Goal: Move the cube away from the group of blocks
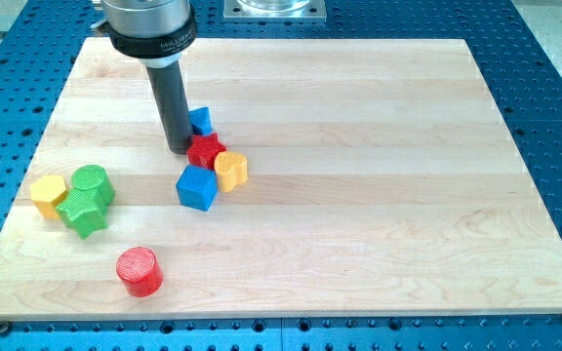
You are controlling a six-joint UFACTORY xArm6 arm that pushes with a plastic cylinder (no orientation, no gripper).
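Tip: my tip [180, 149] ends a smooth dark rod without fingers, touching the red star [205, 150] at its 9 o'clock.
Cube: blue cube [198, 187], glossy, at 6 o'clock of the star, beside yellow block [231, 169].
Board: pale wooden board [379, 195].

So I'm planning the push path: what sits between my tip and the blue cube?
In the camera view, the red star-shaped block lies between my tip and the blue cube, beside the tip and above the cube.

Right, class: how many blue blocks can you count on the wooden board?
2. The blue cube lies left of the board's middle, below the red star. A smaller blue block sits above the star, partly hidden by the rod, whose tip is left of the star.
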